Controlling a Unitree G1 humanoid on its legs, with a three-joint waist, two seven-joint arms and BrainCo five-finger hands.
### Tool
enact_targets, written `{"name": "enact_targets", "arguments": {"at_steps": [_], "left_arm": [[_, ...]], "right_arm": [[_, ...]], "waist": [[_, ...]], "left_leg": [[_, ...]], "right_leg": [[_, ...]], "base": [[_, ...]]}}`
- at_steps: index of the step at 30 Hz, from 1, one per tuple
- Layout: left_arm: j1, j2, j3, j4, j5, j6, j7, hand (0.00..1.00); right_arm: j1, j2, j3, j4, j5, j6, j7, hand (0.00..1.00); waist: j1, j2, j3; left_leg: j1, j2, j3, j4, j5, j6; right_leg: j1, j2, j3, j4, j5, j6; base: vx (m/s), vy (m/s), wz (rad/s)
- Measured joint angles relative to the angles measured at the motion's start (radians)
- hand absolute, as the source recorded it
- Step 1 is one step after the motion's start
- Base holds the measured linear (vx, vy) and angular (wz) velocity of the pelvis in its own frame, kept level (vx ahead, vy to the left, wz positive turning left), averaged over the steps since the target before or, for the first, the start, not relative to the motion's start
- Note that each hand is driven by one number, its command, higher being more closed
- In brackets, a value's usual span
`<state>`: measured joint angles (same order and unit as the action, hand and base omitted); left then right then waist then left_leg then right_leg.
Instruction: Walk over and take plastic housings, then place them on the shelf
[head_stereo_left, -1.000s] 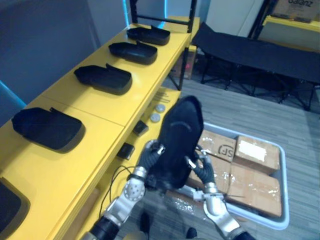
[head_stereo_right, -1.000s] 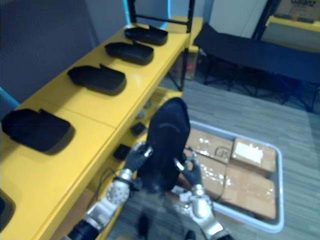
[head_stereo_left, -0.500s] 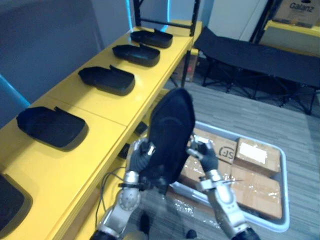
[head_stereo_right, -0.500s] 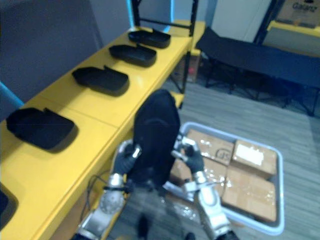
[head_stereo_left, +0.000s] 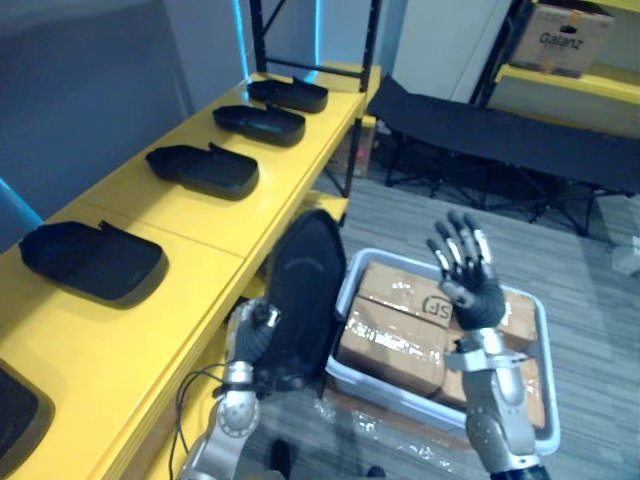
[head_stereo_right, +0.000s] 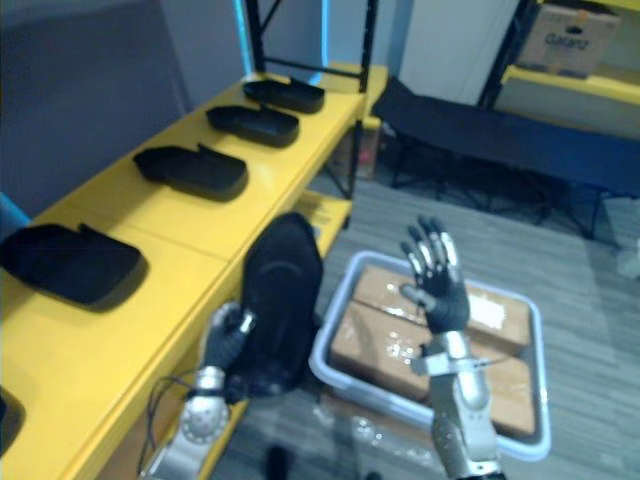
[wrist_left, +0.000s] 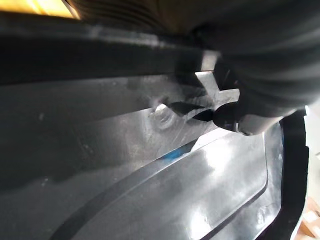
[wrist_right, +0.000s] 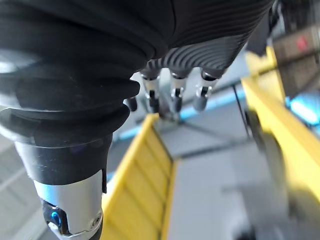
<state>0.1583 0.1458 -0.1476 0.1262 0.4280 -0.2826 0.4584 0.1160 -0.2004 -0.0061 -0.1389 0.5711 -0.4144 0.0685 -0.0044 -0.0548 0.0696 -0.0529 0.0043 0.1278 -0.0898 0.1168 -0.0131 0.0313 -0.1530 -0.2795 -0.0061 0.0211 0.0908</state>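
Left hand (head_stereo_left: 250, 335) curls its fingers round the edge of a black plastic housing (head_stereo_left: 305, 285), upright at lower centre beside the yellow shelf (head_stereo_left: 200, 215). Right hand (head_stereo_left: 468, 285), right of centre, is raised with fingers spread above a grey crate (head_stereo_left: 549, 370) of cardboard boxes (head_stereo_left: 395, 340).

Looks like a storeroom or workshop. Long yellow shelf (head_stereo_left: 200, 215) w/ black plastic housings (head_stereo_left: 203, 170) set in a row, black metal posts (head_stereo_left: 361, 90) at its far end. Grey tub (head_stereo_left: 549, 370) of taped cardboard boxes (head_stereo_left: 395, 335) on a grey floor (head_stereo_left: 590, 260). Another yellow rack (head_stereo_left: 560, 82) w/ a box (head_stereo_left: 562, 40), & a black folding cot (head_stereo_left: 480, 125).
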Motion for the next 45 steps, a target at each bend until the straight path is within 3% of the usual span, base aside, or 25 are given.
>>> {"name": "enact_targets", "arguments": {"at_steps": [3, 8, 11, 16, 21, 23, 27, 31, 34, 37, 39, 42, 44, 45], "left_arm": [[0.019, -0.007, 0.031, -0.015, -0.067, -0.036, 0.029, 1.00], [0.054, -0.046, 0.066, -0.170, -0.178, -0.193, 0.071, 1.00], [0.067, -0.055, 0.055, -0.213, -0.188, -0.243, 0.068, 1.00], [0.071, -0.054, -0.003, -0.241, -0.197, -0.245, 0.028, 1.00], [0.077, -0.055, -0.021, -0.359, -0.235, -0.240, -0.039, 1.00], [0.079, -0.054, -0.011, -0.402, -0.234, -0.239, -0.052, 1.00], [0.092, -0.056, 0.073, -0.457, -0.235, -0.210, -0.052, 1.00], [0.161, -0.066, 0.195, -0.485, -0.234, -0.152, -0.045, 1.00], [0.215, -0.089, 0.284, -0.489, -0.234, -0.143, -0.027, 1.00], [0.275, -0.120, 0.392, -0.505, -0.235, -0.144, 0.008, 1.00], [0.309, -0.139, 0.462, -0.505, -0.236, -0.145, 0.034, 1.00], [0.358, -0.169, 0.543, -0.505, -0.293, -0.169, 0.065, 1.00], [0.363, -0.180, 0.579, -0.504, -0.316, -0.194, 0.073, 1.00], [0.355, -0.179, 0.587, -0.504, -0.330, -0.217, 0.071, 1.00]], "right_arm": [[0.046, 0.040, -0.055, 0.040, -0.039, 0.004, -0.098, 0.00], [0.172, 0.118, -0.128, 0.280, -0.181, 0.010, -0.248, 0.00], [0.210, 0.136, -0.153, 0.449, -0.215, 0.010, -0.287, 0.00], [0.224, 0.178, -0.159, 0.788, -0.247, 0.018, -0.311, 0.00], [0.211, 0.215, -0.103, 0.808, -0.260, -0.001, -0.318, 0.00], [0.187, 0.216, -0.072, 0.806, -0.273, -0.001, -0.321, 0.00], [0.126, 0.208, -0.072, 0.811, -0.302, -0.002, -0.283, 0.00], [0.051, 0.178, -0.059, 0.860, -0.313, -0.007, -0.224, 0.00], [0.007, 0.163, -0.014, 0.877, -0.316, -0.012, -0.218, 0.00], [-0.040, 0.159, 0.022, 0.899, -0.340, -0.011, -0.219, 0.00], [-0.053, 0.159, 0.048, 0.899, -0.353, -0.011, -0.220, 0.00], [-0.059, 0.158, 0.076, 0.899, -0.361, -0.010, -0.224, 0.00], [-0.061, 0.161, 0.080, 0.897, -0.367, -0.010, -0.237, 0.00], [-0.057, 0.161, 0.079, 0.893, -0.370, -0.009, -0.255, 0.00]], "waist": [[-0.007, 0.001, -0.001], [-0.010, 0.009, -0.005], [-0.011, 0.022, -0.013], [-0.009, 0.022, -0.017], [0.000, 0.017, -0.021], [0.019, 0.015, -0.025], [0.026, 0.024, -0.031], [0.082, 0.037, -0.032], [0.114, 0.043, -0.029], [0.159, 0.054, -0.021], [0.173, 0.056, -0.014], [0.214, 0.054, -0.009], [0.214, 0.049, 0.003], [0.210, 0.045, 0.015]], "left_leg": [[0.000, 0.004, 0.007, 0.000, 0.000, 0.000], [0.001, 0.003, 0.010, 0.000, -0.001, -0.001], [0.006, 0.003, 0.014, 0.000, -0.007, -0.002], [0.037, 0.003, 0.024, 0.000, -0.019, 0.001], [0.021, 0.005, 0.044, 0.000, -0.019, 0.001], [0.014, 0.003, 0.041, 0.000, -0.019, 0.001], [-0.015, -0.015, -0.030, 0.000, -0.001, 0.001], [-0.021, -0.038, -0.125, 0.000, 0.010, 0.006], [-0.026, -0.061, -0.186, 0.000, 0.014, 0.008], [-0.037, -0.076, -0.242, 0.000, 0.025, 0.007], [-0.037, -0.086, -0.271, 0.000, 0.028, 0.010], [-0.037, -0.096, -0.315, 0.000, 0.036, 0.009], [-0.039, -0.106, -0.368, 0.000, 0.044, 0.010], [-0.042, -0.119, -0.419, 0.000, 0.051, 0.012]], "right_leg": [[-0.003, 0.003, 0.007, -0.002, 0.001, 0.000], [-0.001, 0.003, 0.008, -0.003, 0.005, 0.006], [0.003, 0.001, 0.012, -0.003, 0.006, 0.007], [0.041, 0.001, 0.012, -0.023, -0.006, 0.006], [0.035, -0.004, -0.020, -0.025, -0.006, 0.013], [0.025, -0.006, -0.024, -0.023, -0.005, 0.016], [0.040, -0.021, -0.103, -0.023, 0.007, 0.031], [0.084, -0.023, -0.201, -0.024, 0.005, 0.031], [0.112, -0.034, -0.265, -0.017, -0.017, 0.032], [0.120, -0.040, -0.313, 0.011, -0.045, 0.024], [0.137, -0.042, -0.348, 0.018, -0.058, 0.023], [0.151, -0.045, -0.385, 0.041, -0.085, 0.028], [0.152, -0.046, -0.385, 0.088, -0.127, 0.027], [0.142, -0.040, -0.339, 0.142, -0.178, 0.020]], "base": [[0.00, -0.013, -0.07], [0.00, 0.000, 0.00], [0.00, 0.003, -0.04], [-0.04, 0.005, -0.03], [-0.01, 0.004, 0.07], [0.05, 0.000, 0.13], [0.05, -0.012, 0.52], [0.06, -0.025, 0.65], [0.02, 0.014, 0.62], [-0.02, 0.031, 0.59], [-0.03, 0.013, 0.55], [-0.02, -0.005, 0.49], [-0.03, -0.026, 0.75], [-0.04, -0.030, 1.20]]}}
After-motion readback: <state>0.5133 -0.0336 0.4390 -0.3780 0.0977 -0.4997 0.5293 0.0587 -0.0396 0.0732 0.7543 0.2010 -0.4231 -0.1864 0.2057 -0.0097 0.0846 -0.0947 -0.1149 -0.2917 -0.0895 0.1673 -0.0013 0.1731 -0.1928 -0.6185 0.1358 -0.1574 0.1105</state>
